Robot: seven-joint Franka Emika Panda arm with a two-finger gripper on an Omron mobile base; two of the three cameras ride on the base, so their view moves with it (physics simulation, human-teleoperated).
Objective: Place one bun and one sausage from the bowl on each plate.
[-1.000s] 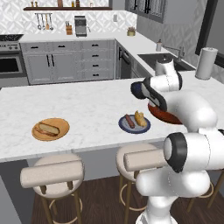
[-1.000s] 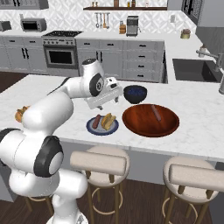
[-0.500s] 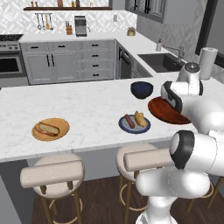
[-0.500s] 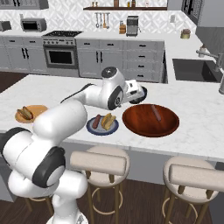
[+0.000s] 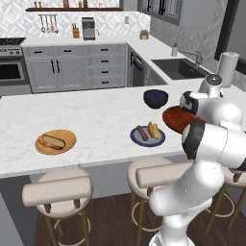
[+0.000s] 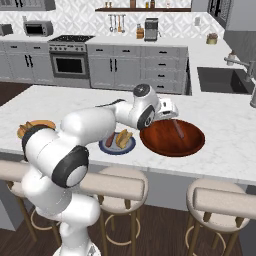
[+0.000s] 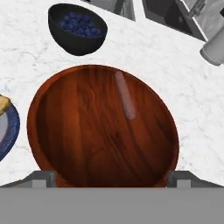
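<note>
With the claw (image 6: 171,111) held over the wooden bowl (image 7: 65,144), its grip state untellable, the last sausage (image 7: 125,101), lying toward 1 o'clock, could be rolled away by an off-centre pinch.

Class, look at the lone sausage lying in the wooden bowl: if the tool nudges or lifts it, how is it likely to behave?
The sausage is a thin cylinder, so a sideways nudge would probably roll it. It lies on the bowl's smooth curved inside, so it may slide toward the centre. Being short and slim, it is likely light and easily pinched across its width.
</note>
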